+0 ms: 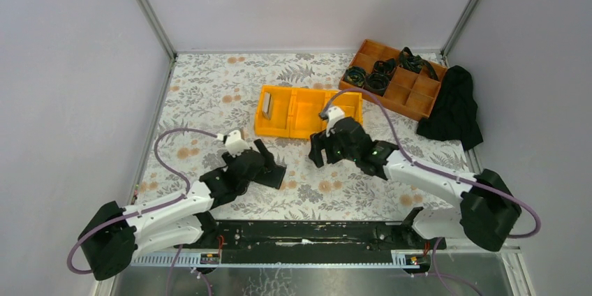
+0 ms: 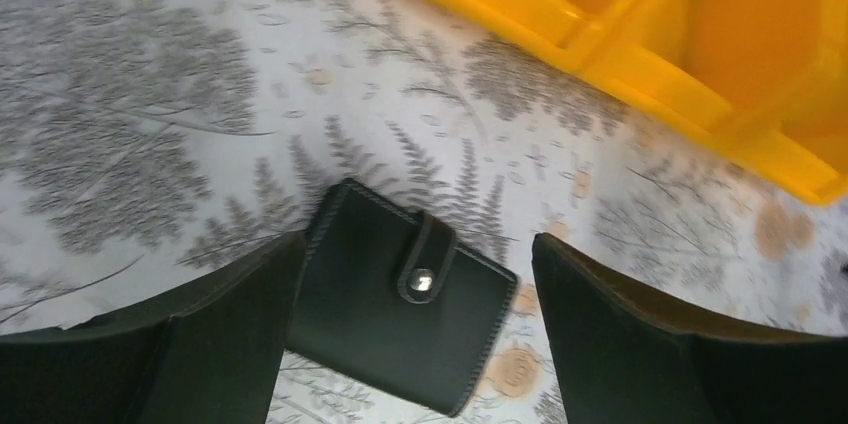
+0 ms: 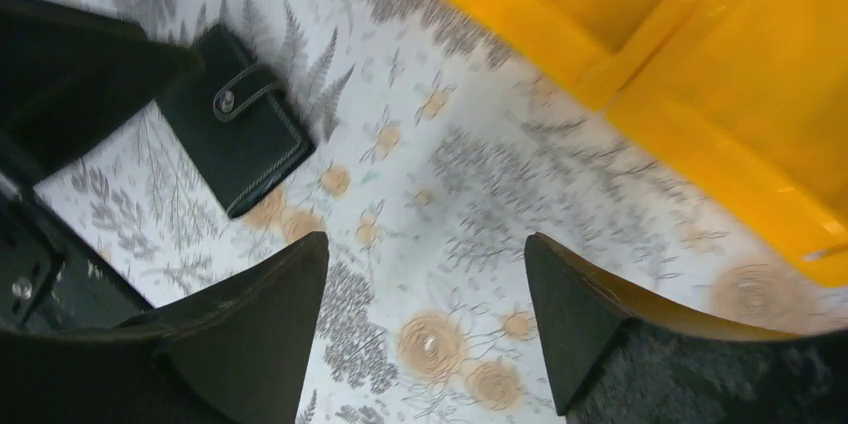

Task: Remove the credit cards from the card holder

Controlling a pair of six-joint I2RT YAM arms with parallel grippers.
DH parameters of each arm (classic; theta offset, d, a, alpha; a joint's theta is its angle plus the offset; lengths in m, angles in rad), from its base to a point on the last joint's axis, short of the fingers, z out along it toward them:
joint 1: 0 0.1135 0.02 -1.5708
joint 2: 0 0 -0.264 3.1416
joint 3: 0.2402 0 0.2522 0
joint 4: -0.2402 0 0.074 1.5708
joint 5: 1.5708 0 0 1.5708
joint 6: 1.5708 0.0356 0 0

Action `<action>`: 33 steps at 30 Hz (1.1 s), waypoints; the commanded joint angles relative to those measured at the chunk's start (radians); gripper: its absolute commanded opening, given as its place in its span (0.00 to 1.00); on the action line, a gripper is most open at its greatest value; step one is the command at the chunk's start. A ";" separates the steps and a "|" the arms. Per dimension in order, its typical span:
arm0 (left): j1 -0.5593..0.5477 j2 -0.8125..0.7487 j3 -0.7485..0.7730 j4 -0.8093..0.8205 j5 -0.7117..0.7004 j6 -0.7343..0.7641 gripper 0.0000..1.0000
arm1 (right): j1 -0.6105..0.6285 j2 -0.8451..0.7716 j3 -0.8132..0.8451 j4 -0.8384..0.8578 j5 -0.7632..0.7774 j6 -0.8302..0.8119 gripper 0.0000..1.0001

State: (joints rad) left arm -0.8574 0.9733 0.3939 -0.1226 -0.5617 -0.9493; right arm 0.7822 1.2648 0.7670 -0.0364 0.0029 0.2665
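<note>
The card holder (image 2: pixel 400 299), a small black folder with a strap and a metal snap, lies closed on the floral table (image 2: pixel 150 94). My left gripper (image 2: pixel 418 244) hangs open just above it, one finger (image 2: pixel 230 324) at its left edge and the other to its right, not gripping. In the top view the card holder (image 1: pixel 276 176) shows by my left gripper (image 1: pixel 268 163). My right gripper (image 3: pixel 425 244) is open over bare table, right of the card holder (image 3: pixel 240 129). One pale grey credit card (image 1: pixel 267 104) stands in the yellow bin's left compartment. Any cards inside the holder are hidden.
The yellow three-compartment bin (image 1: pixel 307 128) sits behind both grippers, close to my right gripper (image 1: pixel 320 148). An orange divided tray (image 1: pixel 412 93) holding black coiled cables stands at the back right, with a black cloth (image 1: pixel 454 107) beside it. Walls enclose the table.
</note>
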 commanded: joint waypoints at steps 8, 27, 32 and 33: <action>-0.005 -0.023 -0.001 -0.414 -0.224 -0.443 0.53 | 0.188 0.234 0.115 0.119 0.010 0.033 0.59; -0.005 -0.015 -0.104 -0.249 -0.148 -0.465 0.00 | 0.204 0.540 0.230 0.259 -0.214 0.010 0.69; -0.004 0.058 -0.099 -0.170 -0.111 -0.413 0.00 | 0.203 0.542 0.212 0.302 -0.223 0.036 0.53; -0.005 0.064 -0.100 -0.160 -0.106 -0.406 0.00 | 0.203 0.540 0.210 0.305 -0.213 0.037 0.49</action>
State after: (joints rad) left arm -0.8577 1.0092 0.2993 -0.3840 -0.6861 -1.4002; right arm 0.9794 1.8194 0.9760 0.1867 -0.1867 0.2859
